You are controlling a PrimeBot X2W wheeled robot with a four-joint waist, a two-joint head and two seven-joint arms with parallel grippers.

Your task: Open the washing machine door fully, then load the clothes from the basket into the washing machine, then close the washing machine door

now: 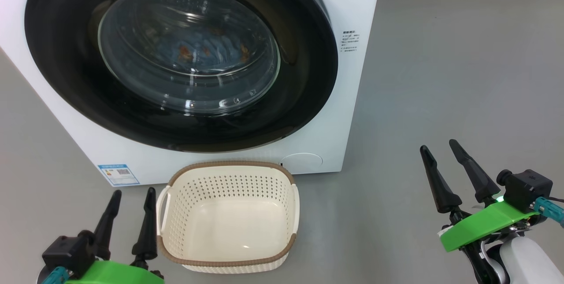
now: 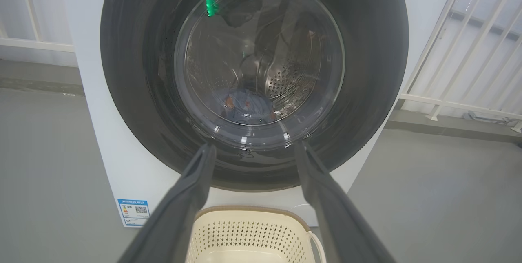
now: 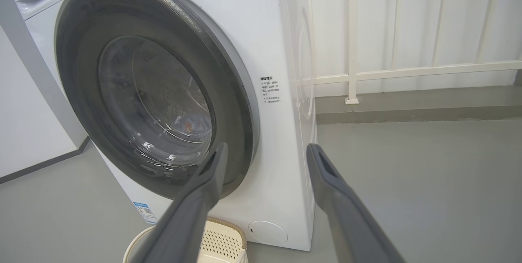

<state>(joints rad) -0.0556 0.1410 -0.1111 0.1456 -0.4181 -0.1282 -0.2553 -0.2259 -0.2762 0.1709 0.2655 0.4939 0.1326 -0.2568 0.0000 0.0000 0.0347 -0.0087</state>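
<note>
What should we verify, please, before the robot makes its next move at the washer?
1. Washing machine door shut flush against the front: ok in the head and right wrist views.
2. Door latched: cannot tell.
3. Clothes loaded: ok, blue printed fabric lies behind the door glass.
4. Basket emptied: ok, bare bottom.
5. Left gripper open, holding nothing, clear of the door: ok.
6. Right gripper open, holding nothing, off to the side: ok.
</note>
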